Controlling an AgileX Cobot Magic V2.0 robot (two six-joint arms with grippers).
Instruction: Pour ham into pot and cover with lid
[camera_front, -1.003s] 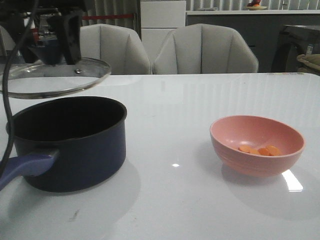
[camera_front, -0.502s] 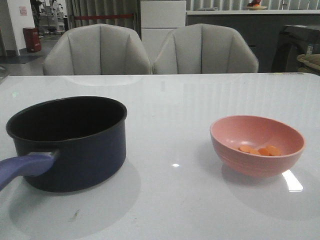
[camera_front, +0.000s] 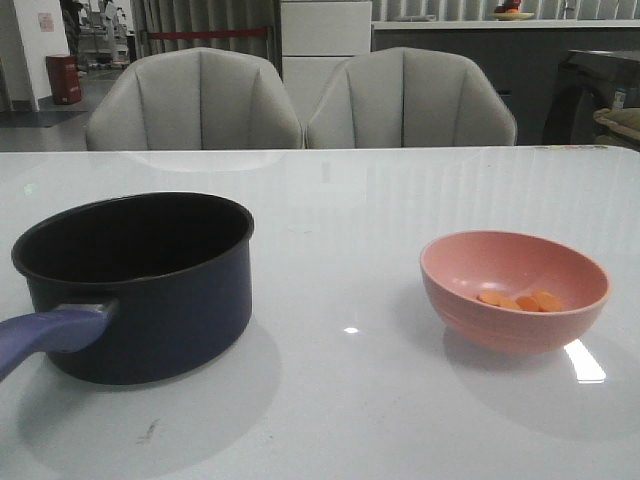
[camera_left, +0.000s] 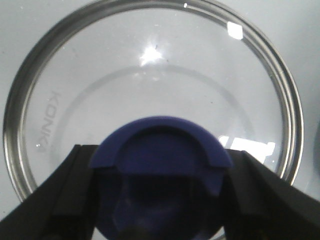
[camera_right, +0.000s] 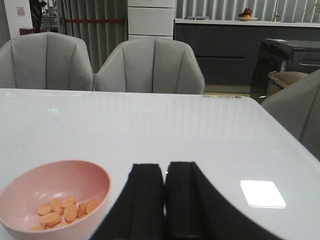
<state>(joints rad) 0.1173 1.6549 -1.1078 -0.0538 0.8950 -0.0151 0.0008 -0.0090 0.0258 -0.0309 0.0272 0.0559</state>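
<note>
The dark navy pot (camera_front: 140, 290) stands open at the table's left, its bluish handle (camera_front: 45, 335) pointing toward the front left. Orange-pink ham slices (camera_front: 520, 300) lie in the salmon-pink bowl (camera_front: 470, 300) at the right. In the left wrist view my left gripper (camera_left: 160, 200) is shut on the blue knob (camera_left: 162, 150) of the glass lid (camera_left: 150, 75), which hangs level over the white tabletop. Neither the lid nor that gripper shows in the front view. My right gripper (camera_right: 165, 172) is shut and empty, beside the bowl (camera_right: 30, 185) with the ham (camera_right: 62, 210).
Two grey chairs (camera_front: 195, 100) (camera_front: 410, 100) stand behind the table's far edge. The white table (camera_front: 340, 220) is glossy, with bare surface between pot and bowl. A dark counter runs along the back right.
Earlier the lid and my left gripper hung above the pot in the front view; they have since left that view. Pot and bowl have not moved.
</note>
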